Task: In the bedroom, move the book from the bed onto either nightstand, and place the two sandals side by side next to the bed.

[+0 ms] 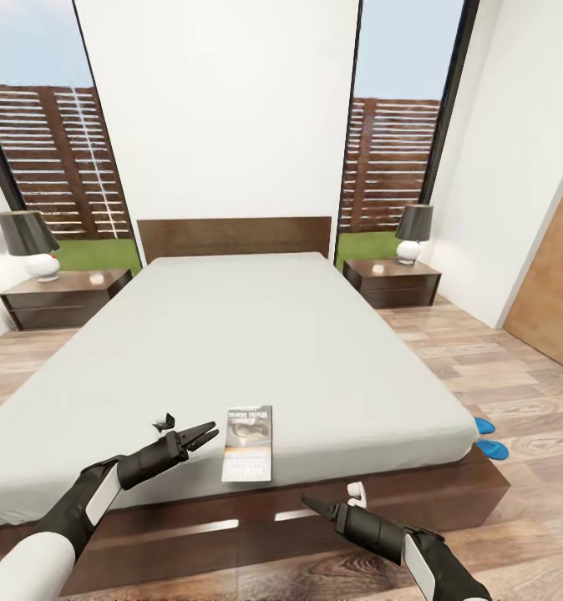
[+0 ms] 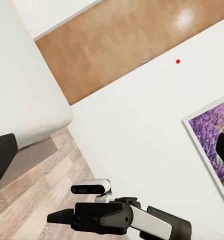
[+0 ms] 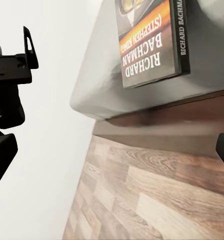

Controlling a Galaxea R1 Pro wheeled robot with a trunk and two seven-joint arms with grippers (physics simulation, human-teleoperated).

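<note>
So far nothing of the task looks finished. On the far left, well away from both jaws, the left nightstand [image 1: 64,296] stands beside the bed [image 1: 256,351] with a lamp [image 1: 32,244] and a small pale thing on its top; the book is not on it.

The left gripper [image 1: 200,434] hovers over the near part of the mattress. Its jaws stand wide open, well apart, and they hold nothing. Just to the right of these jaws, a small gap apart, lies the book [image 1: 248,442], flat on the mattress near the foot edge of the bed. In the right wrist view the book [image 3: 151,40] reaches about to this edge, with its orange band visible.

The right gripper [image 1: 315,505] is lower, in front of the wooden bed frame, below and to the right of the book. I cannot tell whether its jaws are open or closed; nothing is seen in them.

Further right, well apart from both jaws, the two sandals [image 1: 488,438] lie on the floor at the bed's corner, close together, partly hidden by the mattress. Whether they are properly side by side I cannot judge.

The right nightstand [image 1: 392,282] far behind is also without the book. I judge that the book must be picked up first, then the sandals checked.
</note>
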